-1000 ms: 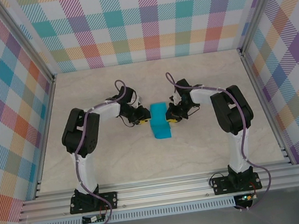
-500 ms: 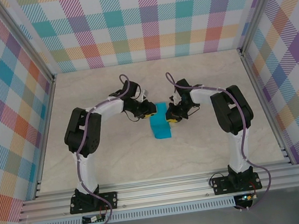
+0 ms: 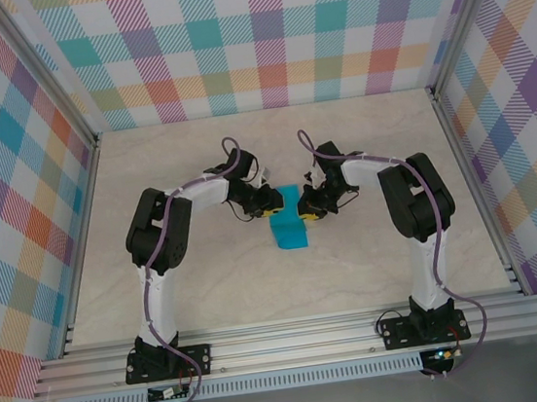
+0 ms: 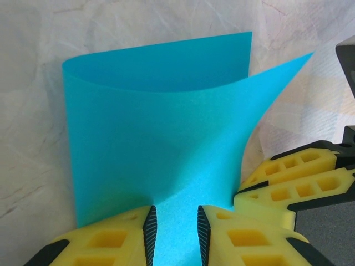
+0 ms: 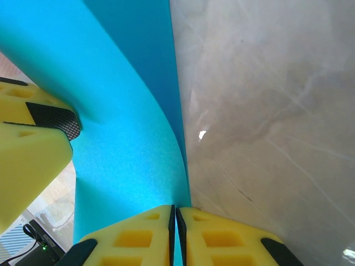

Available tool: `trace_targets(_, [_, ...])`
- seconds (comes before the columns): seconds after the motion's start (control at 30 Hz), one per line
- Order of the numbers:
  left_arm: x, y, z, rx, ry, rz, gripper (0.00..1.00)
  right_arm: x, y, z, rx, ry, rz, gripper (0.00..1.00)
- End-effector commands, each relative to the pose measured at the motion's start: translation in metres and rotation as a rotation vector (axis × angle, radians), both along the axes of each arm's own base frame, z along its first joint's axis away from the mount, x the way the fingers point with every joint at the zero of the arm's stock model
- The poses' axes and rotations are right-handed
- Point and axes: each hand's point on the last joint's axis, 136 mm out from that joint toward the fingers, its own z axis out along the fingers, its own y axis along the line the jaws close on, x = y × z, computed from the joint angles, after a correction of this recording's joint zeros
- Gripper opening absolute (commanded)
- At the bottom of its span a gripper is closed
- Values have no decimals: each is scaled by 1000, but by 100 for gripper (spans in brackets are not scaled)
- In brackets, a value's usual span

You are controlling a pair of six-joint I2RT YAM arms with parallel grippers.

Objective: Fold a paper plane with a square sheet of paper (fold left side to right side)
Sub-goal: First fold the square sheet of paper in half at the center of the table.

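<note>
The square sheet of paper [image 3: 287, 222] lies near the middle of the tabletop [image 3: 210, 287], between my two arms. From the overhead camera it reads as a narrow cyan-blue strip running toward the near edge. It is doubled over on itself but not pressed flat. In the left wrist view the sheet [image 4: 161, 138] has a lower layer flat on the marbled tabletop [image 4: 33, 55]. An upper layer bows above it, and its free corner lifts to a point on the right. I see the left pincer [image 3: 266, 199] at the far left part of the sheet. On its own camera the left pincer [image 4: 176, 224] has its yellow fingers [image 4: 148, 228] spread apart, with cyan paper showing in the gap between the dark pads and no grip on it. The right pincer [image 3: 305, 210] sits at the sheet's right edge, just beside the left one. It shows in the left wrist view as the yellow block, the right pincer [image 4: 294, 188], against the lifted flap. From the right wrist camera the right pincer [image 5: 175, 219] has its fingers slightly apart with a thin sliver of the sheet [image 5: 122, 138] showing in the gap, so it is not clamped on the paper's edge. The paper curves up and away over the bare tabletop [image 5: 266, 111]. A finger of the left pincer [image 5: 33, 144] sits at the left, just against the cyan surface.
</note>
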Motion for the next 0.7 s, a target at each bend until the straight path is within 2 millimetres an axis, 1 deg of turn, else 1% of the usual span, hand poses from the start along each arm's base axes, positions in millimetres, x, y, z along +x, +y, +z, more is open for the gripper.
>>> trace_targets(0.0, [13, 30, -20, 76, 11, 61, 28, -27, -23, -51, -162, 108, 17, 13])
trace_targets(0.17, [24, 44, -18, 75, 7, 97, 29, -27, -24, -51, -164, 108, 19, 13])
trace_targets(0.23, [27, 45, -14, 58, -1, 99, 29, -27, -23, -50, -159, 107, 19, 13])
trace_targets(0.33, [30, 40, 1, 22, -31, 82, 29, -27, -23, -50, -158, 108, 18, 13])
trace_targets(0.5, [31, 31, 37, -41, -106, 38, 29, -26, -22, -50, -154, 106, 19, 13])
trace_targets(0.57, [27, 26, 46, -73, -120, 16, 28, -26, -21, -49, -154, 105, 20, 13])
trace_targets(0.67, [19, 15, 51, -108, -119, -19, 28, -25, -21, -48, -153, 104, 19, 13])
